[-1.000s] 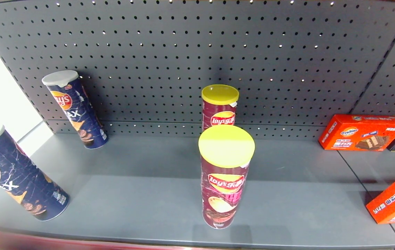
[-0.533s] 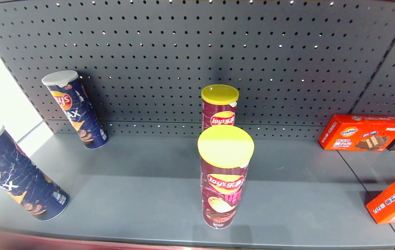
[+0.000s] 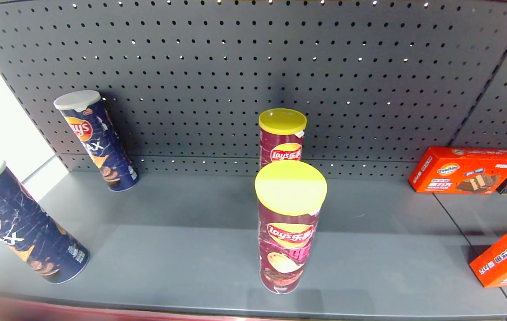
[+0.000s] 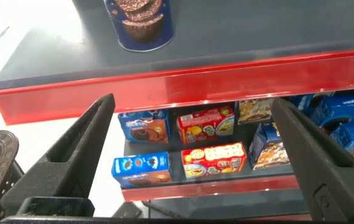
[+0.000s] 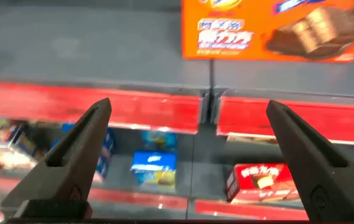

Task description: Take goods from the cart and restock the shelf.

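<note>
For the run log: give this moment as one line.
left gripper open | right gripper open | shelf: maroon cans, blue cans, orange boxes

Head overlooks shelf (image 3: 182,249); wrists face its edge.

We see a grey shelf (image 3: 182,249): near blue can (image 3: 17,232) and far blue can (image 3: 99,147) left, near maroon can (image 3: 286,240) and far maroon can (image 3: 281,142) centre, orange boxes (image 3: 463,171) right.
</note>
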### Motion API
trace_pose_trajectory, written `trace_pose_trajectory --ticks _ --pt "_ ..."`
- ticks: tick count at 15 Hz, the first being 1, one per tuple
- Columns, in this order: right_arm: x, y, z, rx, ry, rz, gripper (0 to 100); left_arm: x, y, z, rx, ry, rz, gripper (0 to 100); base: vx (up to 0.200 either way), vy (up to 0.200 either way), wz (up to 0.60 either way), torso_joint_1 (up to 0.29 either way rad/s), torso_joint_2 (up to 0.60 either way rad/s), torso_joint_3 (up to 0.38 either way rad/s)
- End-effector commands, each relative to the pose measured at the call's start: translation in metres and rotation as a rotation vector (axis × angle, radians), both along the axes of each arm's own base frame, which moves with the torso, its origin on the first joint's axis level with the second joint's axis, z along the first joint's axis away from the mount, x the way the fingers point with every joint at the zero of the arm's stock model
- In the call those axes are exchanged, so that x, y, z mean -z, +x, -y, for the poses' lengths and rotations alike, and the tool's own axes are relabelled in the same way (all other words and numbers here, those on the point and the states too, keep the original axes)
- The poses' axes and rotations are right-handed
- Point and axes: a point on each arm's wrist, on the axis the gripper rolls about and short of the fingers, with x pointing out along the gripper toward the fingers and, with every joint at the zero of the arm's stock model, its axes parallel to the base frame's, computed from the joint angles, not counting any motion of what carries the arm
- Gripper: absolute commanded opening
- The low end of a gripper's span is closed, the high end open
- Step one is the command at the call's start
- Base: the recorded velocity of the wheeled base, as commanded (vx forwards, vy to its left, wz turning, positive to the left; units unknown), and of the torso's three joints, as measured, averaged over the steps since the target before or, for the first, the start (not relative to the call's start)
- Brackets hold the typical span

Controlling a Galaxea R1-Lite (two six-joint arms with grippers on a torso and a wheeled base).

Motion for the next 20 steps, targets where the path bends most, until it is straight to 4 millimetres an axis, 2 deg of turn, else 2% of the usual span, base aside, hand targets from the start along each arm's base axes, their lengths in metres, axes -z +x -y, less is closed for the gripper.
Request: trace_pose_trajectory --ticks 1,10,11,12,13,15,16,20 --pt "0.0016 -0.0035 -0.0002 0.005 0.000 0.048 100 -0.0001 0.0001 0.0000 -0.002 -0.003 -0.002 100 0.000 0.000 0.00 0.000 0.00 0.000" --pt "0.0012 -0.0036 -0.0001 0.007 0.001 0.049 100 -0.0004 0.0000 -0.0001 -0.010 -0.066 -0.005 100 0.000 0.000 0.00 0.000 0.00 0.000" --pt "0.0012 -0.0036 -0.0001 0.007 0.001 0.049 100 -0.0003 0.0000 0.0009 -0.068 -0.066 -0.008 100 0.000 0.000 0.00 0.000 0.00 0.000" --pt "0.0016 -0.0034 -0.0001 0.007 0.001 0.048 100 -0.0005 0.0000 0.0031 -0.222 -0.067 -0.004 100 0.000 0.000 0.00 0.000 0.00 0.000" --pt "0.0012 -0.0036 -0.0001 0.007 0.001 0.049 100 -0.0007 -0.0002 0.0043 -0.304 -0.084 0.006 100 0.000 0.000 0.00 0.000 0.00 0.000" --pt "0.0012 -0.0036 -0.0001 0.007 0.003 0.049 100 -0.0006 -0.0003 0.0036 -0.256 -0.092 0.004 100 0.000 0.000 0.00 0.000 0.00 0.000" --pt "0.0012 -0.0036 -0.0001 0.007 0.001 0.049 100 -0.0004 -0.0018 0.0015 -0.115 -0.090 0.019 100 0.000 0.000 0.00 0.000 0.00 0.000" --pt "0.0012 -0.0036 -0.0001 0.007 0.001 0.049 100 0.0012 -0.0079 0.0020 -0.153 -0.101 0.099 100 0.000 0.000 0.00 0.000 0.00 0.000"
